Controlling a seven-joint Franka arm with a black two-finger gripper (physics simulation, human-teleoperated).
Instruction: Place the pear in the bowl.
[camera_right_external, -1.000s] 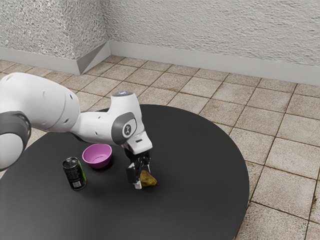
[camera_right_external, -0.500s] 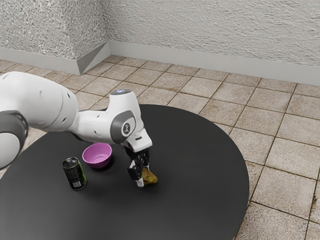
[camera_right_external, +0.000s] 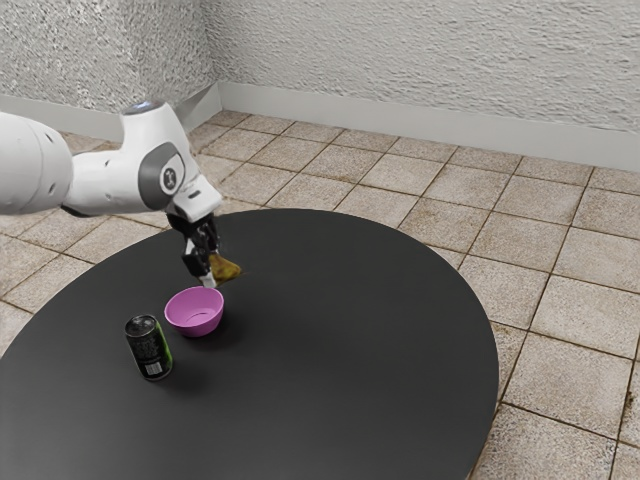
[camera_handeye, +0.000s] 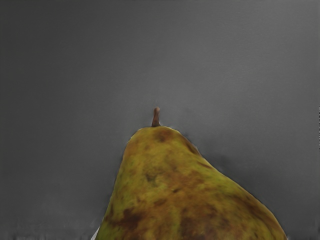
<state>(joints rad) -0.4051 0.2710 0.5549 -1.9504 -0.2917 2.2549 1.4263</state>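
The pear (camera_right_external: 228, 269) has been lifted and carried toward the exterior view's eleven o'clock, pinched in the claw (camera_right_external: 213, 272); above the counter (camera_right_external: 350, 350), it is held near the bowl (camera_right_external: 195, 326), at its one o'clock.

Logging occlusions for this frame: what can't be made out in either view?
- Pear's thick end: wrist view, cut off by the lower edge.
- Gripper's far-side contact on the pear: exterior view, hidden by the near finger and the pear.
- Arm's base: exterior view, cut off by the left edge.
- Can's small print: exterior view, too small.
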